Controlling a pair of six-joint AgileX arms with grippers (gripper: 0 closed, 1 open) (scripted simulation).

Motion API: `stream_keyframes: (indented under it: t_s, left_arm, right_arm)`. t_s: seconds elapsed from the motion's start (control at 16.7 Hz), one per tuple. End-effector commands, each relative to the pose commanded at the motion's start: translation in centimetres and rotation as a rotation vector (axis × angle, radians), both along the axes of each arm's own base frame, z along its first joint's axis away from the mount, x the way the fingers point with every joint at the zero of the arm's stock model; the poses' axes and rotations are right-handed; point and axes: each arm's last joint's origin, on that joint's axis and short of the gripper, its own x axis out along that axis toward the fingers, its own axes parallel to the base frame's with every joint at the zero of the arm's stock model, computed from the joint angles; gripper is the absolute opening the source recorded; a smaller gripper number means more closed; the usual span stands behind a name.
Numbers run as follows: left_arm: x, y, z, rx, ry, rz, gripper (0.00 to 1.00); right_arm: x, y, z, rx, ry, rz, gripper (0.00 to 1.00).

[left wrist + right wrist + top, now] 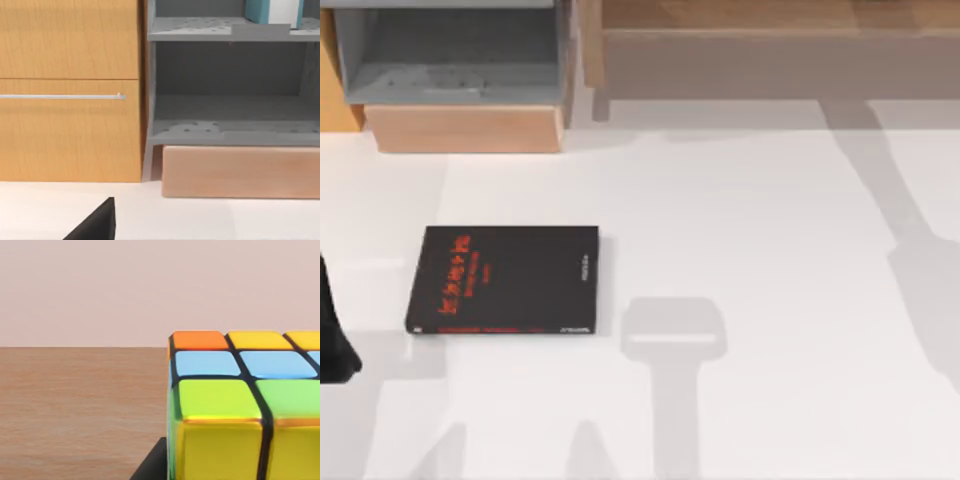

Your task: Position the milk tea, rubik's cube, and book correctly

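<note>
1. Right wrist view puts the rubik's cube (240, 410) hard against the camera: yellow, green, light-blue and orange squares with black grid lines, standing over a brown wooden surface (75, 405) with a plain pale wall behind.
2. A dark wedge (152, 465) pokes out at the foot of the cube in that view; it may be part of the right gripper, but I cannot tell whether the claw is open, narrow or clamped on the cube.
3. Top view shows the book (505, 280) lying flat on the white table (770, 250), black cover with red characters up, on the table's left half and well apart from the furniture at the back.
4. At the far left edge of the top view a black piece of the left arm (332, 345) sits just beside the book's left edge, seemingly apart from it. Its claw cannot be made out, so how wide it stands I cannot tell.
5. Left wrist view looks level at a wooden cabinet (70, 90) with a thin metal handle bar (62, 96), and beside it a grey open shelf unit (230, 125) above a pale wooden base block (240, 172).
6. On the upper shelf there stands a teal and white item (275, 11), upright, cut off by the picture's edge.
7. A black corner (97, 225) shows low in the left wrist view, over the white table; what it belongs to I cannot say.
</note>
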Motion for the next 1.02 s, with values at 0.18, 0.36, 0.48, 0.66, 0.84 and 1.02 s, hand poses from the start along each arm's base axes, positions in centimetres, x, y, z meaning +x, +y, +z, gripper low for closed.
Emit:
stream_keyframes:
  t_s: [0.18,0.36,0.48,0.66,0.84,1.02]
  left_arm:
    - [0.0,0.0,0.0,0.0,0.0,0.0,1.0]
    - [0.0,0.0,0.0,0.0,0.0,0.0,1.0]
    - [0.0,0.0,0.0,0.0,0.0,0.0,1.0]
    - [0.0,0.0,0.0,0.0,0.0,0.0,1.0]
    - [0.0,0.0,0.0,0.0,0.0,0.0,1.0]
    - [0.0,0.0,0.0,0.0,0.0,0.0,1.0]
  right_arm:
    - [0.0,0.0,0.0,0.0,0.0,0.0,0.3]
    - [0.0,0.0,0.0,0.0,0.0,0.0,0.53]
    - [0.0,0.0,0.0,0.0,0.0,0.0,0.68]
    - [0.0,0.0,0.0,0.0,0.0,0.0,0.9]
    - [0.0,0.0,0.0,0.0,0.0,0.0,1.0]
    - [0.0,0.0,0.0,0.0,0.0,0.0,1.0]
